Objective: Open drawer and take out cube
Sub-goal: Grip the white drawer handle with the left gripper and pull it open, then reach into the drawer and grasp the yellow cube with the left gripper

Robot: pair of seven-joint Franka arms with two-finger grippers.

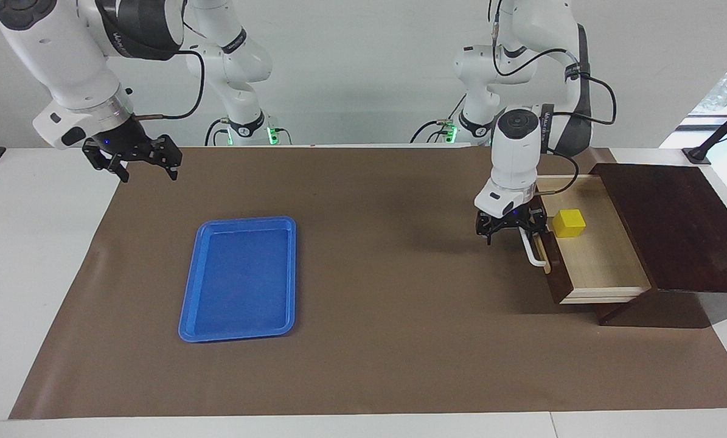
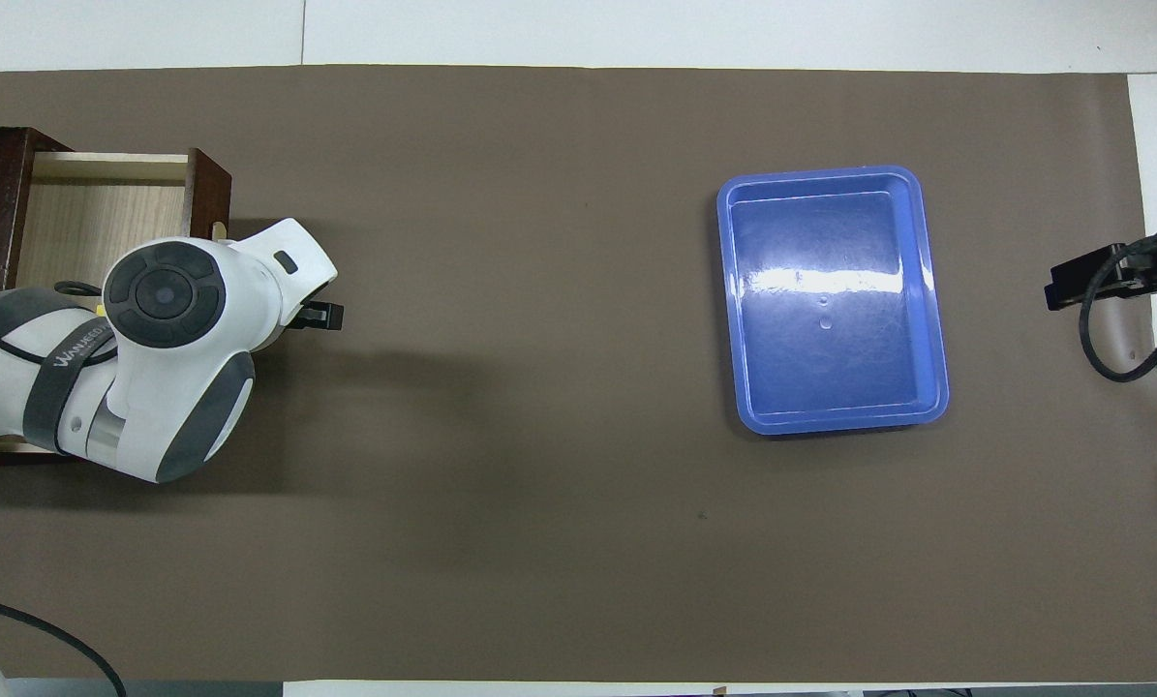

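Drawer [image 1: 594, 243] stands pulled out of the dark wooden box [image 1: 673, 225] at right of the facing view, pale interior exposed; in the overhead view the same drawer [image 2: 104, 213] shows at upper left, partly covered by the arm. Yellow cube [image 1: 569, 222] sits inside the drawer, in the half nearer the robots, close to the drawer front, resting flat on the light-wood floor.

Left gripper [image 1: 510, 230] hangs low at center-right of the facing view, right at the white bar handle [image 1: 533, 249] on the drawer front, fingers pointing down. Its fingers are open, not closed on the handle; in the overhead view only a dark tip [image 2: 319, 315] pokes out from under the wrist.

Right gripper [image 1: 147, 164] waits raised at upper left of the facing view, over the edge of the brown mat [image 1: 369, 365], fingers spread apart, holding nothing.

Blue tray [image 1: 241, 277] lies flat, left of center in the facing view, w/ nothing in it; well apart from the drawer.
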